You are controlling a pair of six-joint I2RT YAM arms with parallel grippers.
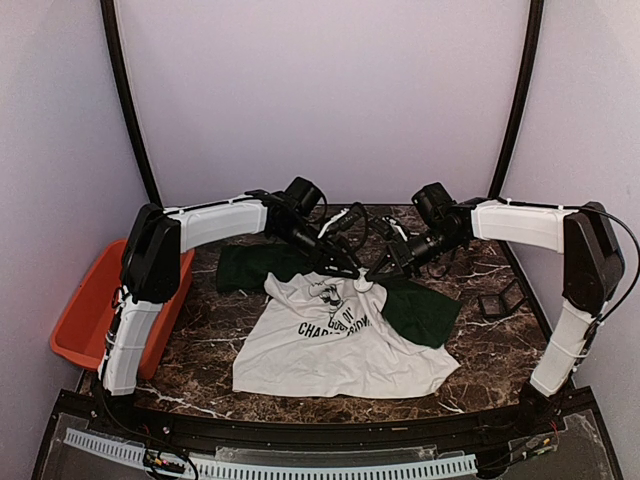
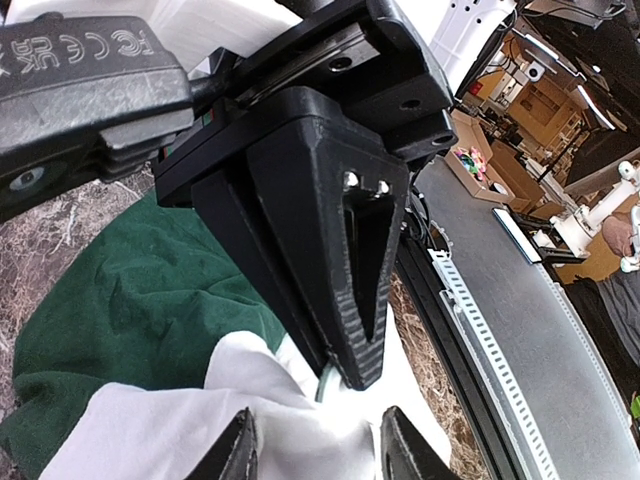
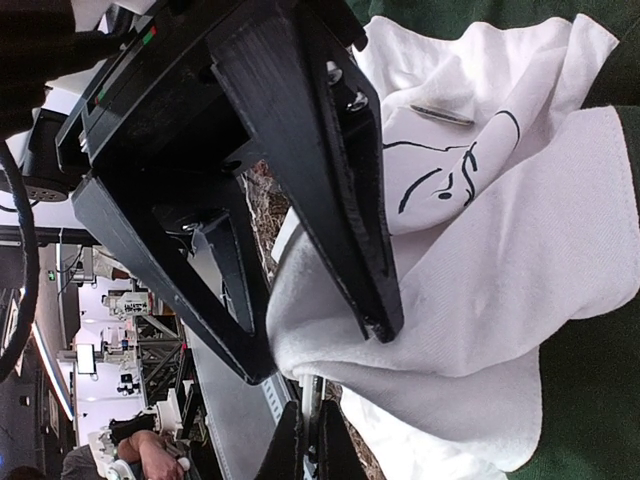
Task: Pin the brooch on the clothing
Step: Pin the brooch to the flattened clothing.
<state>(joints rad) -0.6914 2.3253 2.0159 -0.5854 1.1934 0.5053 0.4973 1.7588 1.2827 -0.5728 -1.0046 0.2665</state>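
The white T-shirt [image 1: 340, 350] with dark green sleeves and a black print lies spread on the marble table. Both grippers meet over its upper part. My left gripper [image 1: 352, 272] is part open around a raised fold of the white cloth [image 2: 150, 430], which fills the gap between its fingertips [image 2: 240, 445]. My right gripper [image 1: 376, 274] is shut on the brooch [image 3: 313, 395], a thin pale disc seen edge-on, held against that fold [image 3: 300, 300]. In the left wrist view the brooch's rim [image 2: 325, 382] shows under the right finger [image 2: 350, 260].
An orange bin [image 1: 85, 310] stands at the table's left edge. A small black stand [image 1: 500, 300] sits at the right. A thin metal sliver [image 3: 440, 115] lies on the shirt's print. A slotted rail [image 1: 300, 465] runs along the front.
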